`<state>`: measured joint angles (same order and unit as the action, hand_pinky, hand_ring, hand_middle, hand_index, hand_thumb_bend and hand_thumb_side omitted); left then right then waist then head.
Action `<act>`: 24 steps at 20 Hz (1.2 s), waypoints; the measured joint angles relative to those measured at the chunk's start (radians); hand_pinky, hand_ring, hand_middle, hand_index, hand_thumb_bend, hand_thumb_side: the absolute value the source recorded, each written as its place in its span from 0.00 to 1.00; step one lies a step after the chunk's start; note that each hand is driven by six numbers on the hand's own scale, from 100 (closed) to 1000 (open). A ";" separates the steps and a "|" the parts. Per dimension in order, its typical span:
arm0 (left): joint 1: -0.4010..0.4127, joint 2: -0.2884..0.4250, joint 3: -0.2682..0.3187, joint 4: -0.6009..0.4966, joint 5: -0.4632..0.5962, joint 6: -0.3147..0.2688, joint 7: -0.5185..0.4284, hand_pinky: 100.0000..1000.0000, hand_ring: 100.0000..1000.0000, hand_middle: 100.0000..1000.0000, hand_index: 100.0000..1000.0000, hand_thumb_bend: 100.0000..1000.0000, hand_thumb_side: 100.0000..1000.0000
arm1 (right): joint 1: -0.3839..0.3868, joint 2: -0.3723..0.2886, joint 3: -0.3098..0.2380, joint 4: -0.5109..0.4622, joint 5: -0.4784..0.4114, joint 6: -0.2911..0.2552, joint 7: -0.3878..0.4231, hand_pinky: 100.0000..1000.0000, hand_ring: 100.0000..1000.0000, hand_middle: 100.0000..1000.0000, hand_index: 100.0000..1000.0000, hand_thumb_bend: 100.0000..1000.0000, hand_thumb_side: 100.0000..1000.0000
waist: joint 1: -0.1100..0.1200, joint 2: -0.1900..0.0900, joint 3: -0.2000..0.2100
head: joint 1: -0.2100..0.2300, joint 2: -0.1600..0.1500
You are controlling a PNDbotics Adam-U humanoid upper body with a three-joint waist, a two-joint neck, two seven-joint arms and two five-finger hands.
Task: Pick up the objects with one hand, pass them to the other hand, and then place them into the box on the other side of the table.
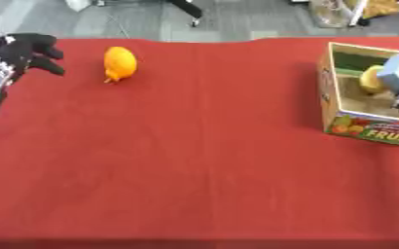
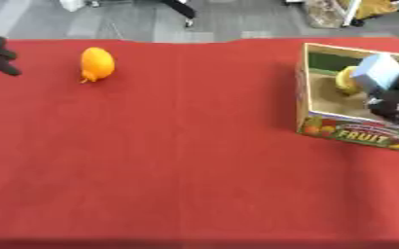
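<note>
An orange fruit (image 1: 119, 63) lies on the red tablecloth at the far left. My left hand (image 1: 22, 50) hovers just left of it, a short gap away, its black fingers relaxed and spread toward the fruit, holding nothing. At the right stands an open cardboard box (image 2: 349, 131) labelled FRUIT. A yellow fruit (image 2: 347, 80) is inside it, near the back wall. My right hand (image 2: 389, 103) reaches over the box from the right, a pale blue cube at its fingers right beside the yellow fruit. Whether it touches the fruit is hidden.
The red table (image 1: 194, 160) stretches wide between the orange fruit and the box. Its far edge runs just behind both; grey floor and chair legs lie beyond.
</note>
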<state>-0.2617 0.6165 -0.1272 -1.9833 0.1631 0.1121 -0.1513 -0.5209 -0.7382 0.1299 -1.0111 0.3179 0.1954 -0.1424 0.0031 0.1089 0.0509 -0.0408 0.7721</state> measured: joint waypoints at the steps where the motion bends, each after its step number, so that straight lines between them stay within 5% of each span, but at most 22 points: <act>1: 0.000 0.000 0.000 0.000 0.001 0.002 0.000 0.93 0.61 0.64 0.80 0.24 0.84 | 0.005 -0.009 0.000 -0.019 0.008 -0.003 0.014 0.62 0.85 0.77 1.00 0.00 0.00 | 0.000 0.000 -0.001 | 0.002 0.000; 9: 0.000 0.002 -0.006 0.000 0.004 0.016 -0.002 0.93 0.61 0.64 0.80 0.24 0.85 | 0.049 -0.099 -0.006 -0.208 0.095 -0.023 0.119 0.67 0.85 0.81 1.00 0.04 0.00 | 0.000 0.000 -0.011 | 0.027 0.000; 15: -0.010 0.016 -0.016 0.000 0.004 0.044 -0.006 0.93 0.61 0.64 0.80 0.24 0.86 | 0.139 -0.171 -0.057 -0.532 0.131 0.035 0.168 0.64 0.83 0.77 1.00 0.00 0.00 | -0.003 0.000 -0.027 | 0.056 0.000; 20: -0.056 0.038 -0.031 0.000 -0.011 0.103 -0.013 0.92 0.62 0.64 0.80 0.23 0.85 | 0.242 -0.171 -0.112 -0.832 0.102 0.053 0.090 0.61 0.80 0.72 0.99 0.00 0.00 | -0.005 0.000 -0.046 | 0.085 0.000; 24: -0.120 0.046 -0.050 0.041 -0.049 0.151 -0.016 0.91 0.62 0.64 0.80 0.22 0.82 | 0.300 -0.088 -0.126 -0.948 0.099 -0.023 -0.020 0.57 0.76 0.65 0.92 0.00 0.04 | -0.006 0.000 -0.062 | 0.100 0.000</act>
<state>-0.3819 0.6628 -0.1767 -1.9428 0.1145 0.2635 -0.1676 -0.2214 -0.8266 0.0042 -1.9588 0.4171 0.1719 -0.1620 -0.0027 0.1085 -0.0110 0.0596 0.7721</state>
